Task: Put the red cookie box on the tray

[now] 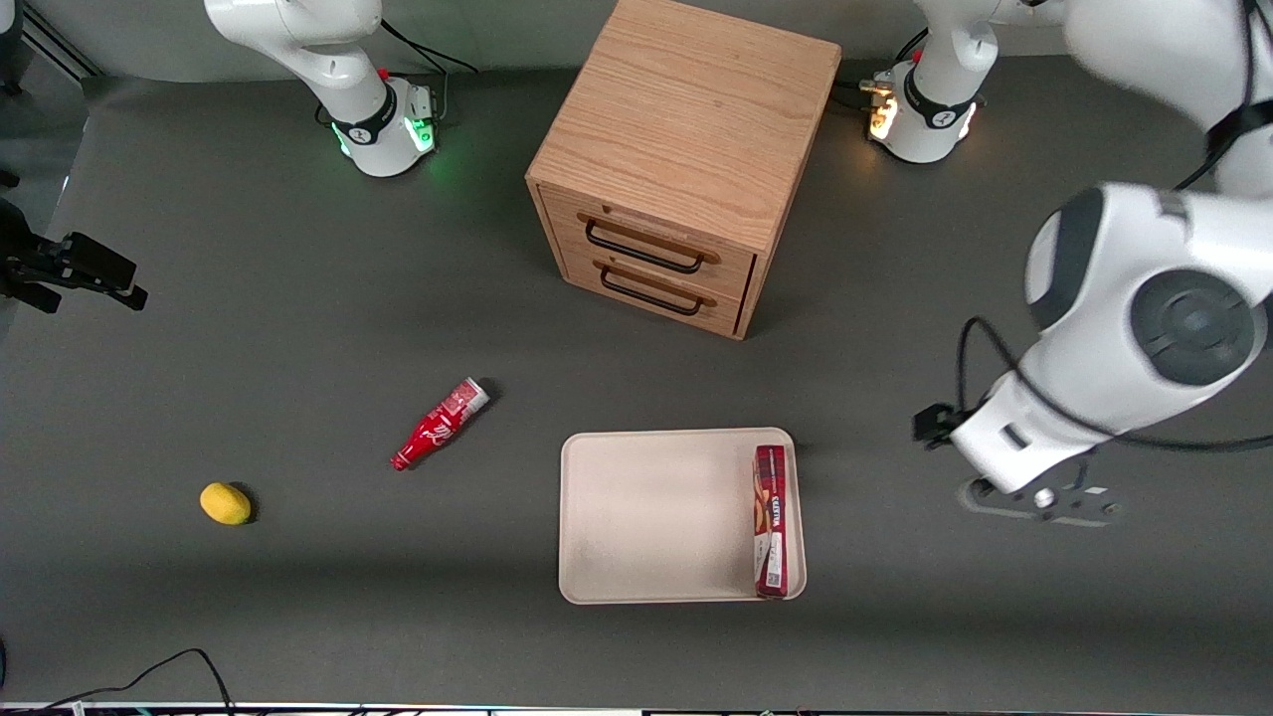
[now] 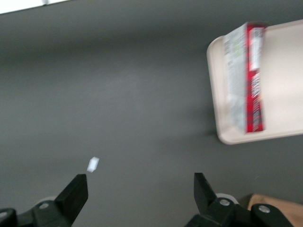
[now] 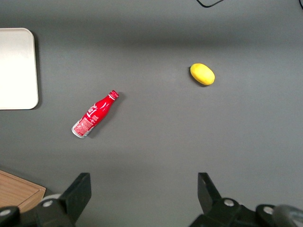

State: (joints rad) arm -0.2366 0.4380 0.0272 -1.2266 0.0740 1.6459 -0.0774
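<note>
Red cookie box (image 1: 771,521) lies along tray (image 1: 656,517) edge | tool (image 2: 139,194) wide, empty, over bare desk (image 1: 298,328) | risk: box hugs rim, a bump could tip it off.

Dark grey table (image 1: 298,298) (matte), tray (image 1: 646,517), soda bottle (image 1: 438,425), lemon (image 1: 226,503), wooden drawer cabinet (image 1: 676,159)

1. A wooden cabinet (image 1: 676,159) with two drawers, each with a dark handle, stands on the dark grey table (image 1: 298,597).
2. A red soda bottle (image 1: 439,424) lies on its side on the table, nearer the front camera than the cabinet and toward the parked arm's end.
3. A yellow lemon (image 1: 226,503) rests well apart from the bottle, nearer still to that end.
</note>
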